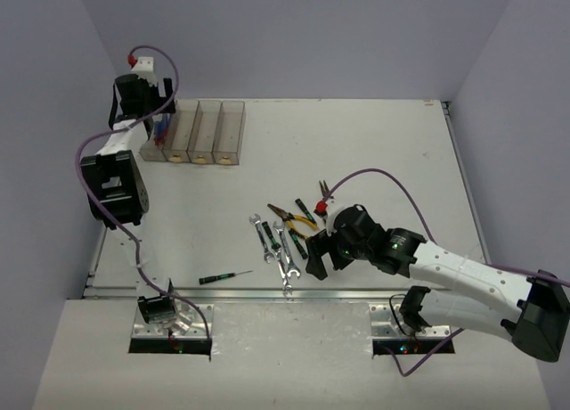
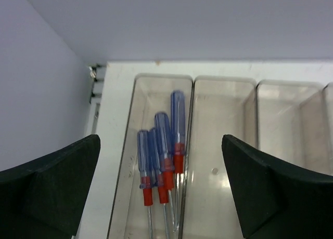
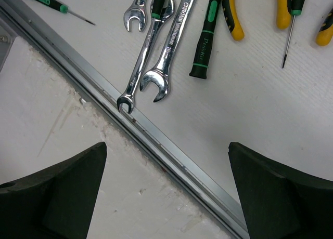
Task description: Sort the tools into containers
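Observation:
Four clear bins (image 1: 203, 132) stand in a row at the back left. My left gripper (image 1: 156, 116) hangs open and empty over the leftmost bin (image 2: 130, 145), which holds several blue-handled screwdrivers (image 2: 164, 145). The other bins (image 2: 218, 124) look empty. Silver wrenches (image 1: 283, 250), yellow-handled pliers (image 1: 298, 217) and black/green screwdrivers (image 1: 297, 243) lie in a cluster at the table's front middle. One black/green screwdriver (image 1: 224, 275) lies apart to the left. My right gripper (image 1: 319, 260) is open and empty just right of the wrenches (image 3: 171, 47), over the table's front edge.
A metal rail (image 3: 171, 150) runs along the table's front edge, under my right gripper (image 3: 167, 148). The tip of one wrench (image 3: 125, 101) touches it. Grey walls close in the table at the back and on both sides.

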Tool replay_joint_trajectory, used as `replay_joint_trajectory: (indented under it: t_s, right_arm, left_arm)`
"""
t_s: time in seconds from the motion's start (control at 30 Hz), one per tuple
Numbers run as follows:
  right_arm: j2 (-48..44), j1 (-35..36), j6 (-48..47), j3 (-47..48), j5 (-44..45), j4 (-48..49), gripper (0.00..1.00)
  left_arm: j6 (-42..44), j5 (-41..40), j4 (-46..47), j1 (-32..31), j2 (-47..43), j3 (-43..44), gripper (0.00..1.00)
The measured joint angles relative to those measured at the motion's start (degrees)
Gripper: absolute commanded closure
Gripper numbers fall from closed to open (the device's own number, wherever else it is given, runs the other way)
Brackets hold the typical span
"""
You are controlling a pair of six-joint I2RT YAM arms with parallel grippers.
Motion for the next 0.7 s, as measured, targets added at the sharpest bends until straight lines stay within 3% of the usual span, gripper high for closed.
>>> replay_joint_trajectory:
  t_s: [0.3, 0.5, 0.7]
  right_arm:
    - [0.0, 0.0, -2.1, 0.0, -1.8, 0.9, 0.01]
    - [3.2, 0.0, -2.6, 0.0, -2.5, 1.3, 0.01]
    - [4.0, 0.1, -2.6, 0.3, -2.8, 1.2, 0.01]
  left_arm:
    - [-33.3, -4.9, -5.3, 0.0, -19.6, 0.1, 0.0]
    - [-48.8, 0.1, -8.3, -0.7, -35.9, -24.3, 0.0]
    - [-51.0, -0.3, -15.2, -6.5, -50.7, -43.8, 0.0]
